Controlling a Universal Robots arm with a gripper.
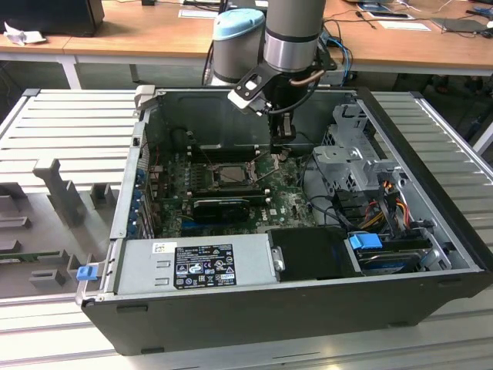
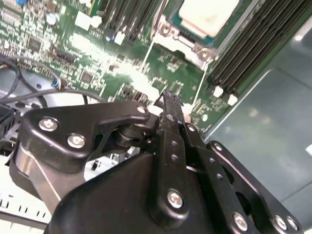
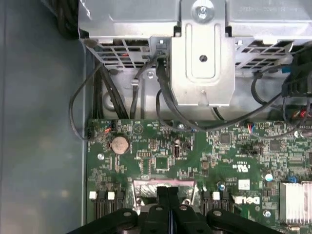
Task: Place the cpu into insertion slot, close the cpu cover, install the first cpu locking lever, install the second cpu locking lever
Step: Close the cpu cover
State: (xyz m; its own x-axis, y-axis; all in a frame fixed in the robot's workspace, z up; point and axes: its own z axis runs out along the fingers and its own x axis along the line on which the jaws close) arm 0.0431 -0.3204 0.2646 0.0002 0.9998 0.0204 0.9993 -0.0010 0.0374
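Case: the black computer case (image 1: 254, 308) is lying on its side, open face up, on the ribbed grey desk (image 1: 69, 123).
Power supply: the grey box (image 1: 196, 266) is sitting along the near wall. A black block (image 1: 312, 253) is lying just beside it toward the exterior view's right, and a blue clip (image 1: 364, 241) is next to that.
Card: the long black card (image 1: 219, 206) is standing across the green board (image 1: 289, 202), between the power supply and the socket.
Socket: the socket (image 1: 218, 173) is sitting mid-board, just behind the card.
Cpu: the cpu (image 2: 209, 14) is resting in the socket, pale face up, beside the black memory slots (image 2: 248, 44).
Cover: the cover (image 2: 192, 47) is standing open at the socket's side.
Tool: the tool (image 1: 283, 150) (image 2: 168, 100) (image 3: 168, 195) is hovering over the board, near the socket on the exterior view's right and apart from it. Its fingers (image 3: 161, 214) are pressing together with nothing between them.
Battery: the coin battery (image 3: 119, 144) is showing on the board ahead of the tool in the first wrist view.
Drive cage: the silvery cage (image 1: 343, 158) (image 3: 202, 53) is standing past the board's edge, with black cables (image 3: 165, 92) trailing from it.
Arm: the grey arm (image 1: 293, 31) is reaching down from above the far wall.
Behind: a wooden desk (image 1: 154, 35) is running along the back.
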